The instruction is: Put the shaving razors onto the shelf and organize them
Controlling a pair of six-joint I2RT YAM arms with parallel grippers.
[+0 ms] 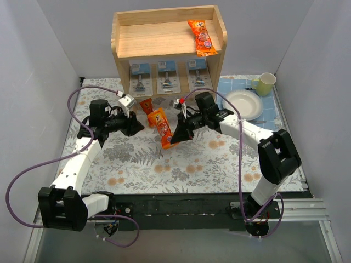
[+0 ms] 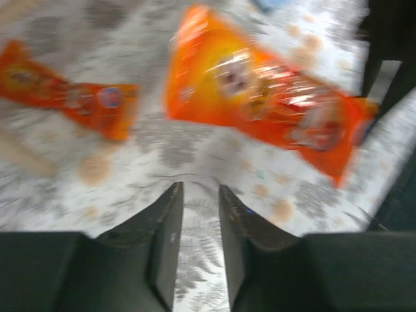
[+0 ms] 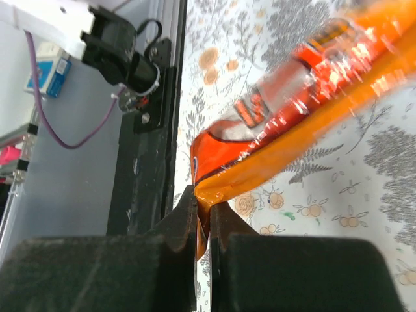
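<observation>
Three shaving razors in clear packs with blue cards [image 1: 140, 76] [image 1: 168, 76] [image 1: 197, 74] stand side by side on the lower tier of the wooden shelf [image 1: 123, 44]. My right gripper [image 1: 174, 137] [image 3: 205, 198] is shut on the end seam of an orange snack packet [image 1: 160, 126] [image 3: 299, 97], which hangs tilted above the floral cloth. To that packet's left, my left gripper [image 1: 137, 126] [image 2: 200, 192] has its jaws a little apart with only tablecloth between them. The left wrist view is blurred and shows the same packet [image 2: 260, 104] just ahead.
A second orange packet [image 1: 146, 105] [image 2: 71, 94] lies on the cloth before the shelf. A third one [image 1: 202, 37] lies on the shelf's top tier at the right. A white plate [image 1: 244, 104] and a green cup [image 1: 266, 83] sit at the back right.
</observation>
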